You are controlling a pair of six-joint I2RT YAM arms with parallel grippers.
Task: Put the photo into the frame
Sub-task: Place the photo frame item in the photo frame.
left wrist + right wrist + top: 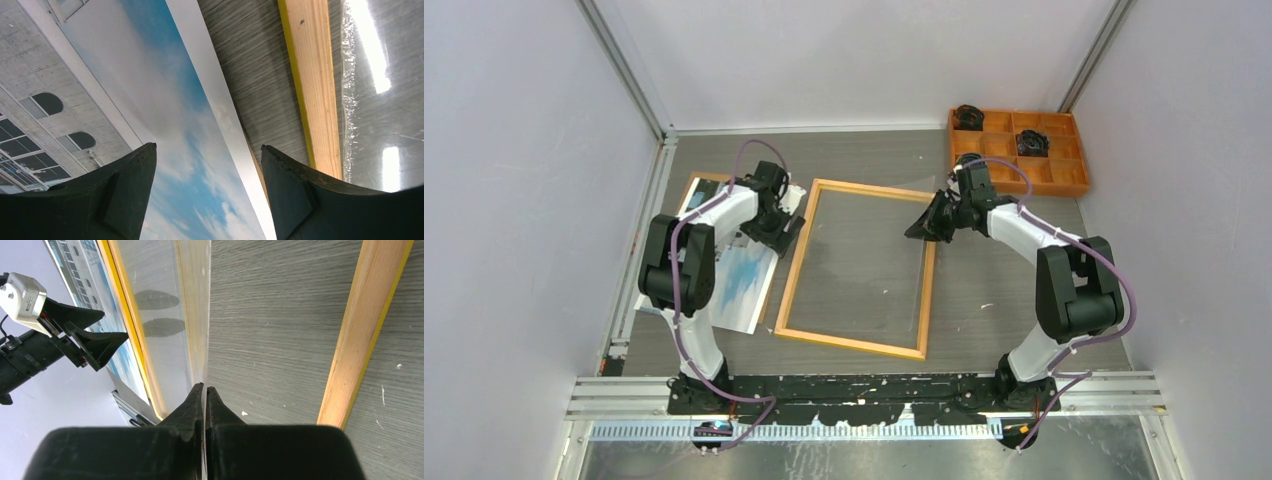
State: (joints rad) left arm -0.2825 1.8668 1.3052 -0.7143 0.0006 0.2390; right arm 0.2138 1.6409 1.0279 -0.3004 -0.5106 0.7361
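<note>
At 9 o'clock of the frame [796,258], just beside its left rail, the photo [744,290] is lying print-side up on the table [984,300], partly under the left arm. Its long axis is running roughly 12 to 6, tipped a little toward 1 and 7, about parallel to the frame's long rails.

The left fingers [776,228] are hanging over the photo's 3 o'clock edge, spread wide and gripping nothing. In the left wrist view that edge is passing between the two fingers [125,200], with sky and building [150,100] on one side, then bare table and the wood rail with its yellow lip [312,90]. Whether they are touching the paper I cannot tell.

The right fingers [921,226] are sitting at the frame's 3 o'clock rail, pressed fully together on the thin edge of the clear sheet [190,315], which is running straight away from the tips [195,405].

The left arm is clearly nearer the photo. As I judge it, the photo is needing to travel toward 3 o'clock into the opening, keeping its long axis lined up with the frame.

An orange tray [1064,185] is standing at 1 o'clock, well apart. No readable writing is showing anywhere.
</note>
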